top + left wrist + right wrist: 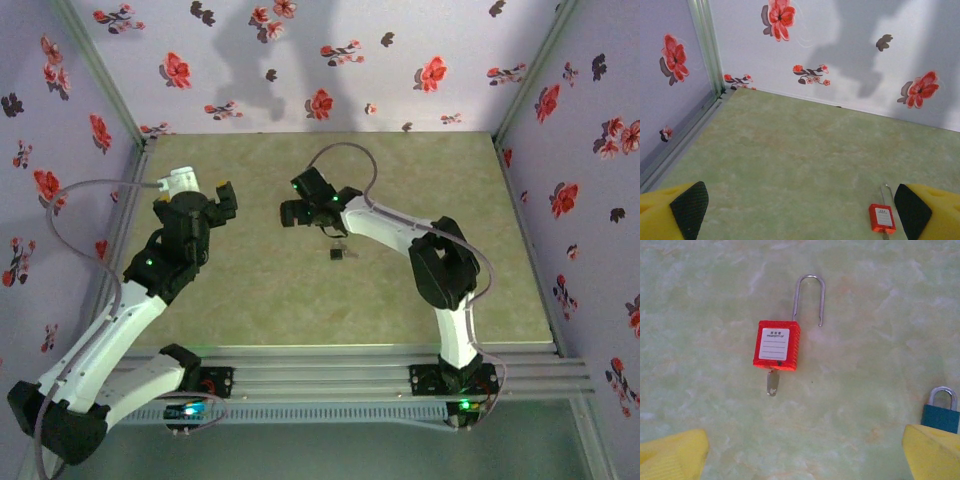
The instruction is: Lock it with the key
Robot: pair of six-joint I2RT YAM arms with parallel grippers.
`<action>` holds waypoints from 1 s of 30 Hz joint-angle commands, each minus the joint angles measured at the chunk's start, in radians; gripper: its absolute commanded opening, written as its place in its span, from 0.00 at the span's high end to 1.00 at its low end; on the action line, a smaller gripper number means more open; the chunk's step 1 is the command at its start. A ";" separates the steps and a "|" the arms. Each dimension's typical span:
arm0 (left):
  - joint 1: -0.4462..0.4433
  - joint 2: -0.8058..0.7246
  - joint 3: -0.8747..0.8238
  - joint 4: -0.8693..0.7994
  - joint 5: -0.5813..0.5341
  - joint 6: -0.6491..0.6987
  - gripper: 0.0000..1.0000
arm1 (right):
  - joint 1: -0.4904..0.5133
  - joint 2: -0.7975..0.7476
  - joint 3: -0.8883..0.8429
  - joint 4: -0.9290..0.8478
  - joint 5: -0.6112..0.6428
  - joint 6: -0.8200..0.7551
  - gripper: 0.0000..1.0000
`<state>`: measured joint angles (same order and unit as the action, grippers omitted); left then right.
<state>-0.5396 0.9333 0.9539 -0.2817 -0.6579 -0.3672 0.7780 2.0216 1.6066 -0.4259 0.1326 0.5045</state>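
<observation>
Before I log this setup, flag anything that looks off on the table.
The red padlock lies flat with its shackle open, one leg free of the body, and a silvery key blade sticks from its base.

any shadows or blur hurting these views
Top external: big arm shadows on the back wall, table evenly lit. Left wrist: soft grey shadows on the wall, red padlock slightly blurred. Right wrist: flat even light, no glare, padlock label readable.

Lilac walls (400, 100) w/ red flower print — green marbled tabletop (260, 300), alu corner posts (707, 45).
</observation>
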 commanded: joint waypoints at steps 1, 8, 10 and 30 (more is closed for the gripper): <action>-0.005 -0.028 -0.019 0.044 -0.051 0.020 0.00 | 0.006 0.054 0.081 -0.098 0.016 -0.010 0.01; -0.005 -0.032 -0.024 0.052 -0.061 0.028 0.00 | 0.009 0.149 0.189 -0.143 0.011 -0.019 0.01; -0.005 -0.035 -0.025 0.052 -0.063 0.030 0.00 | 0.010 0.174 0.221 -0.160 0.016 -0.019 0.01; -0.005 -0.041 -0.029 0.061 -0.073 0.037 0.00 | 0.019 0.412 0.512 -0.276 -0.040 -0.081 0.14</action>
<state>-0.5396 0.9092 0.9318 -0.2535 -0.6937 -0.3515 0.7883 2.3974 2.0586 -0.6586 0.1097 0.4526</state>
